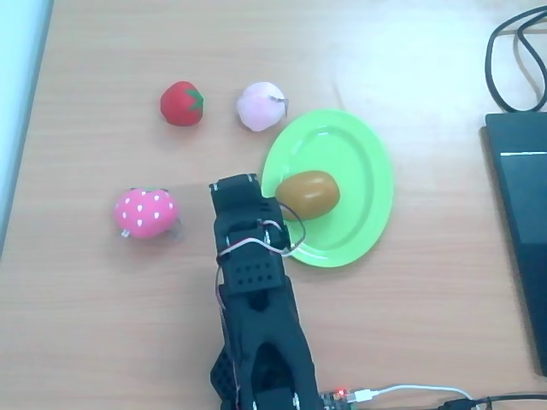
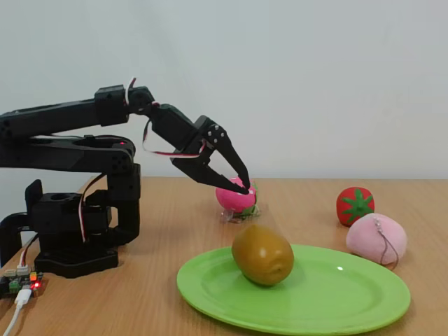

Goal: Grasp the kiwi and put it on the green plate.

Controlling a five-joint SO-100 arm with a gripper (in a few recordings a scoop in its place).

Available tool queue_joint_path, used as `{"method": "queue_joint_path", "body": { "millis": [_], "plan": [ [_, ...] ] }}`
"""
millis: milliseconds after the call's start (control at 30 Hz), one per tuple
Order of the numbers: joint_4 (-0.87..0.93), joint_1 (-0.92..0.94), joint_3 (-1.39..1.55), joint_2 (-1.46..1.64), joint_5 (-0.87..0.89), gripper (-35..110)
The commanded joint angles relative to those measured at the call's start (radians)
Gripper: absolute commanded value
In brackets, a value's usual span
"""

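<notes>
One kiwi point(image 2: 262, 254) sits on the green plate point(image 2: 350, 297), smooth, probably light (slippery, I'd guess); best pinched across its middle. Jaws look shut, empty.

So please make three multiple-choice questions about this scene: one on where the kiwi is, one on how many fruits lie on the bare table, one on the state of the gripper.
1. Where is the kiwi?
A. on the green plate
B. on the bare table
C. between the fingers

2. How many fruits lie on the bare table?
A. one
B. two
C. three

3. What is the gripper doing?
A. clamping the kiwi
B. holding nothing, off the kiwi
C. gripping the plate rim

Answers: 1 A, the kiwi rests inside the plate rim. 2 C, two strawberries and a peach lie off the plate. 3 B, the fixed view shows its tips above and behind the kiwi.
</notes>
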Motion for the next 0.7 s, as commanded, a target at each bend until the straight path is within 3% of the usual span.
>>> {"method": "queue_joint_path", "body": {
  "millis": [0, 667],
  "plan": [
    [-0.002, -0.003, 0.060, 0.055, 0.078, -8],
    [-0.018, 0.017, 0.351, 0.176, 0.167, -8]
  ]
}}
